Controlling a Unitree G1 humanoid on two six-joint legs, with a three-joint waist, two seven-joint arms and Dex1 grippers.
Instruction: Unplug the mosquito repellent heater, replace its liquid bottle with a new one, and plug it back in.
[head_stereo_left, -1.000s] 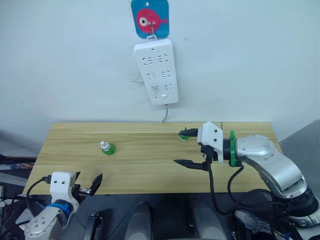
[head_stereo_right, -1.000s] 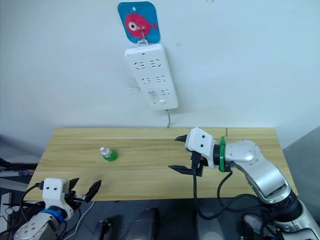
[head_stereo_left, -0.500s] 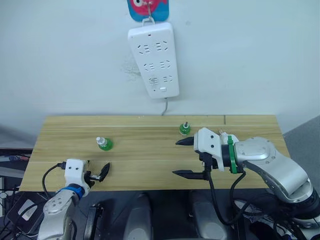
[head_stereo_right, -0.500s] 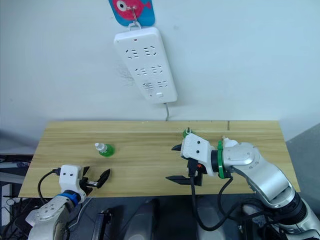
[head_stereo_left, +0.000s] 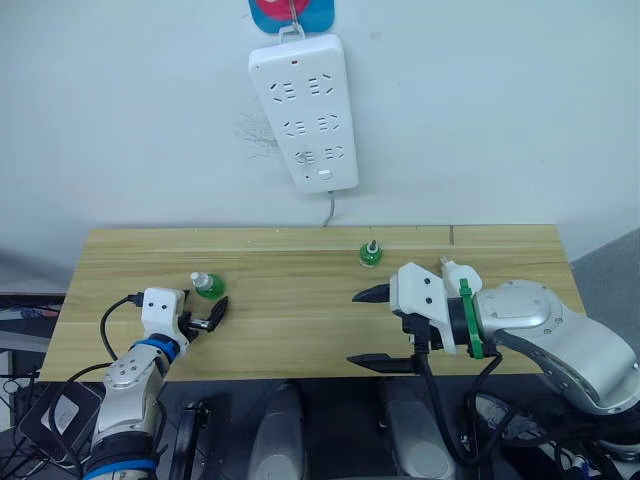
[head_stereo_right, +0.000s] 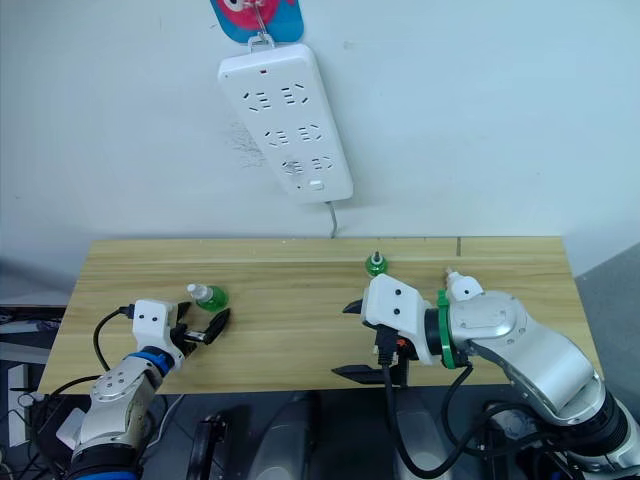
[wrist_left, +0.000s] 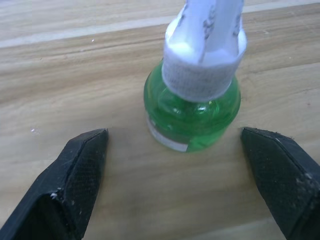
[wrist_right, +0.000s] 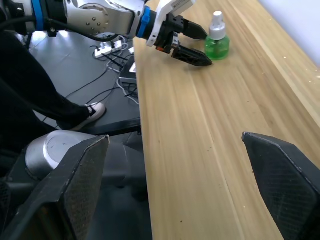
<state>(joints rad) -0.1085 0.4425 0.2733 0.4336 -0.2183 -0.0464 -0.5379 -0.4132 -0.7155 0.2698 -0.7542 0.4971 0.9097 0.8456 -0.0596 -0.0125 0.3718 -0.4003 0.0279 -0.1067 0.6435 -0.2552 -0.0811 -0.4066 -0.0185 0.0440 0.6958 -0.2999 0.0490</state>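
Observation:
A green liquid bottle (head_stereo_left: 207, 286) with a white cap stands on the left of the wooden table (head_stereo_left: 300, 310). My left gripper (head_stereo_left: 205, 308) is open just in front of it, and the left wrist view shows the bottle (wrist_left: 192, 107) between and slightly beyond its fingers (wrist_left: 82, 165). A second green bottle (head_stereo_left: 371, 255), with a dark wick, stands at the back middle. My right gripper (head_stereo_left: 365, 328) is open and empty near the front edge. A small white rounded unit (head_stereo_right: 458, 287), apparently the mosquito repellent heater, lies partly hidden behind my right forearm.
A long white power strip (head_stereo_left: 305, 110) hangs on the wall above the table with nothing plugged in; its cable drops behind the table. The right wrist view looks along the table (wrist_right: 210, 150) to my left gripper (wrist_right: 187, 42) and the capped bottle (wrist_right: 217, 40).
The camera has shifted. My left gripper came down to the table and reached the capped bottle. My right gripper drew back from the wick bottle toward the front edge.

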